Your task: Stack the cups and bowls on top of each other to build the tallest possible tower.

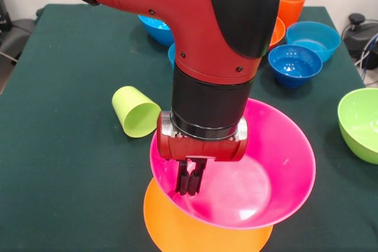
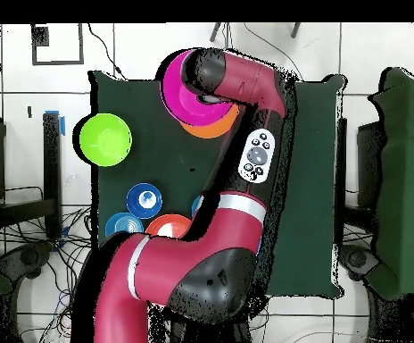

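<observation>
My gripper (image 1: 191, 182) points down with its fingers close together on the near left wall of the large pink bowl (image 1: 260, 169). The pink bowl sits open side up, tilted and offset, on the large light-orange bowl (image 1: 177, 228). In the overhead view the arm hides the gripper; the pink bowl (image 2: 179, 85) and the orange bowl (image 2: 218, 126) show at the table's far edge. The lime-green cup (image 1: 136, 112) lies on its side just left of the pink bowl. The ribbed orange cup (image 1: 292, 5) stands at the back right.
A lime-green bowl (image 1: 361, 123) sits at the right edge. A light-blue bowl (image 1: 312, 38), a small dark-blue bowl (image 1: 295, 63) and a partly hidden red-orange bowl (image 1: 277, 30) stand at the back right. More blue bowls (image 1: 155, 28) show behind the arm.
</observation>
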Motion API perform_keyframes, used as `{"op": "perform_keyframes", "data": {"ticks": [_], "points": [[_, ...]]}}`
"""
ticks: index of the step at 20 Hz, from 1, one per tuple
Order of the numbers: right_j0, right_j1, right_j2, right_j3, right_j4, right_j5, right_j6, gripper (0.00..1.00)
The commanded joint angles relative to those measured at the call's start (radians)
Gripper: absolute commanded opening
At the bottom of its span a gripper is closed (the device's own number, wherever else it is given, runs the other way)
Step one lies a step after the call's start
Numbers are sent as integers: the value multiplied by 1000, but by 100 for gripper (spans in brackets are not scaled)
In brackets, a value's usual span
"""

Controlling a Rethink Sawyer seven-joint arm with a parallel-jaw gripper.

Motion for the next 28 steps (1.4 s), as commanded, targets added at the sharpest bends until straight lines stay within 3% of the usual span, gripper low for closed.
{"op": "perform_keyframes", "data": {"ticks": [1, 28], "points": [[-10, 14, 58, 0, -60, 111, 56, 0], [-36, 27, 65, -23, -68, 100, 8, 0]]}}
